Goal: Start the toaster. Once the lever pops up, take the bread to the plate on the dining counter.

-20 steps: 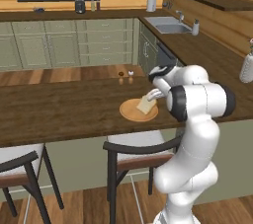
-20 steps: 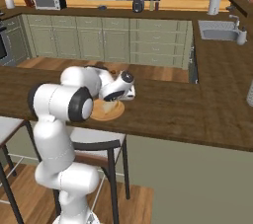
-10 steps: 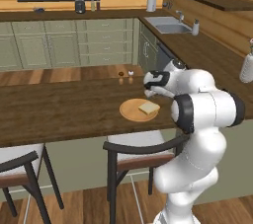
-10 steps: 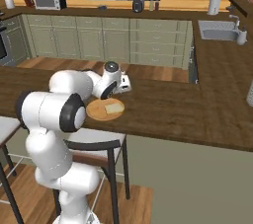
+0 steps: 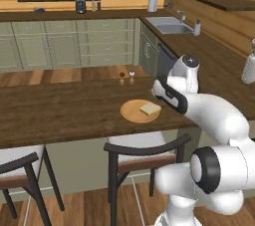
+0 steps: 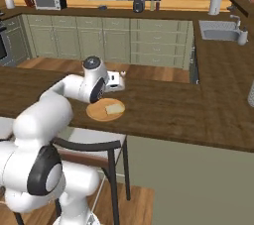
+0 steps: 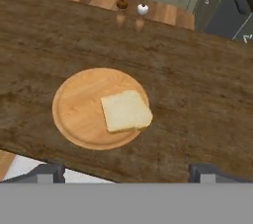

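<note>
Here, going left to right in your hand view, the plate (image 7: 79,114) lies on the dining counter (image 7: 207,104), and the bread (image 7: 126,111) rests flat on the plate's right half, its edge reaching the rim. Your gripper (image 7: 126,172) hangs above them, jaws wide apart and holding nothing.

Dark brown wood with visible grain, matt, on the dining counter (image 7: 207,99). Pale tan wood, smooth with faint ringed grain, on the plate (image 7: 79,114). Soft, pale, slightly porous crumb with a golden crust on the bread (image 7: 126,111). Glossy white plastic on the arm (image 5: 214,113).
</note>
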Motion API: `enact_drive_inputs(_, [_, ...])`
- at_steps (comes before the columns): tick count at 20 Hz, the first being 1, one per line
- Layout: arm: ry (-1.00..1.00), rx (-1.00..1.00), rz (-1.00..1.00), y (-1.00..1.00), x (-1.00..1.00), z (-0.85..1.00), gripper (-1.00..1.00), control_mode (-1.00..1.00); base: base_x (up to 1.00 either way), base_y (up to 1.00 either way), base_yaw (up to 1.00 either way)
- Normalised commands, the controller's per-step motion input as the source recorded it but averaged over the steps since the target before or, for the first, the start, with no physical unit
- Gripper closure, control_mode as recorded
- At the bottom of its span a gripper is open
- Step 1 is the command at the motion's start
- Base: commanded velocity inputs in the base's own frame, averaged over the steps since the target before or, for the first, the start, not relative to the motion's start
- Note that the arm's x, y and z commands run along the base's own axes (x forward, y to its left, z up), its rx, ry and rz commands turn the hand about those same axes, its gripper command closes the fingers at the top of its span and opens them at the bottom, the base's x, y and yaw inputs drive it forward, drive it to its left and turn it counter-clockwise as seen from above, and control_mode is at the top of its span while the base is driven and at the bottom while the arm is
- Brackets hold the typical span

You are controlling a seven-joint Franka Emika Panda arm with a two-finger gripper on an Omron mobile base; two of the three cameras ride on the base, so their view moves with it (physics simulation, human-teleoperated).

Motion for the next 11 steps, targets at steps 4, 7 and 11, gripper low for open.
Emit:
enact_drive_inputs(4, [0.04,0.01,-0.22,0.13,-1.0,0.0,-1.0,-1.0,0.0,0.0,0.0])
enact_drive_inputs(7, [0.12,0.05,-0.19,0.04,-1.0,-0.13,-1.0,-1.0,0.0,0.0,0.0])
enact_drive_inputs(11, [0.19,0.03,-0.12,0.03,-0.51,-0.33,-1.0,-1.0,0.0,0.0,0.0])
